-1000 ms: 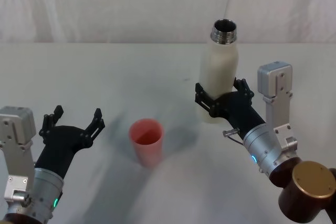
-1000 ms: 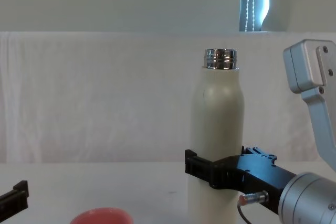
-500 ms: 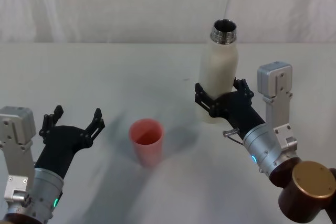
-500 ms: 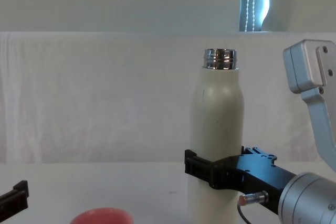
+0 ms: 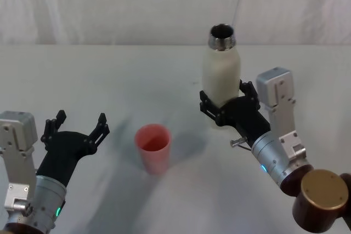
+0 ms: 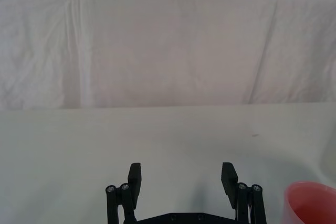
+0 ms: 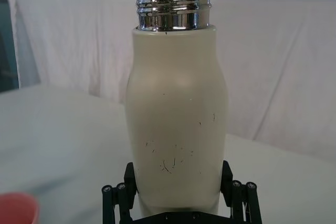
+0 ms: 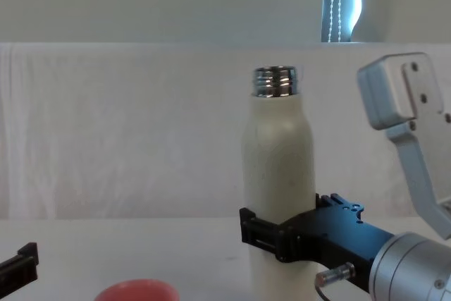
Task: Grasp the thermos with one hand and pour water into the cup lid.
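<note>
Fingers of the right end effector [image 5: 224, 104] clamp the lower body of the thermos [image 5: 220, 78], which stands upright with its open steel neck on top, over the white worktop [image 5: 109, 80] on the robot's right. To its left, well apart, the cup lid [image 5: 153, 147] sits upright on the worktop, mouth up. The left end effector [image 5: 77, 126] hovers low at the near left with its fingers spread wide, holding nothing, just beside the cup lid.
</note>
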`<state>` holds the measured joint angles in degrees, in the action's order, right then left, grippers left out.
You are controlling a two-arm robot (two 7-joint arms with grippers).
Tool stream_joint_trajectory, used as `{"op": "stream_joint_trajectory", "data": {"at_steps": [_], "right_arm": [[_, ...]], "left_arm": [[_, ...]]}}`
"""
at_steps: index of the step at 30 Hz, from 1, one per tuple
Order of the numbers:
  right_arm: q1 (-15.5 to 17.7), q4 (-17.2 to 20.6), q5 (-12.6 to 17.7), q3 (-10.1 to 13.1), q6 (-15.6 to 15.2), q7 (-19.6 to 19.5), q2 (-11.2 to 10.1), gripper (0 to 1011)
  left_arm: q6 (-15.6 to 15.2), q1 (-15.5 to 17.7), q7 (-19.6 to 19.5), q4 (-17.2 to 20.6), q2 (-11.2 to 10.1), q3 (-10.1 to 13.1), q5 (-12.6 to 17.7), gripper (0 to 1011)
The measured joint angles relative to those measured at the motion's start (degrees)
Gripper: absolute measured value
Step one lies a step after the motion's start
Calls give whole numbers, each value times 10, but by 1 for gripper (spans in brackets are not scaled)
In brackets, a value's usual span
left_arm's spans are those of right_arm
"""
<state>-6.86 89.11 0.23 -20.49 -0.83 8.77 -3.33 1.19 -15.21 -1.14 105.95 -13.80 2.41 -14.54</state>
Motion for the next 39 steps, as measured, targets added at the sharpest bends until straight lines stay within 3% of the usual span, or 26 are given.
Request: {"op": "stream_joint_trajectory", "data": {"at_steps": [14, 32, 39], "right_arm": [[-9, 23, -172, -44, -11, -42, -40, 951], [-39, -14, -387, -94, -3, -111, -69, 951], [-44, -32, -443, -102, 8, -141, -75, 951]], "left_arm": [[0, 0, 0, 0, 0, 0, 0, 1001], [0, 0, 0, 0, 0, 0, 0, 1001], [0, 0, 0, 0, 0, 0, 0, 1001]]}}
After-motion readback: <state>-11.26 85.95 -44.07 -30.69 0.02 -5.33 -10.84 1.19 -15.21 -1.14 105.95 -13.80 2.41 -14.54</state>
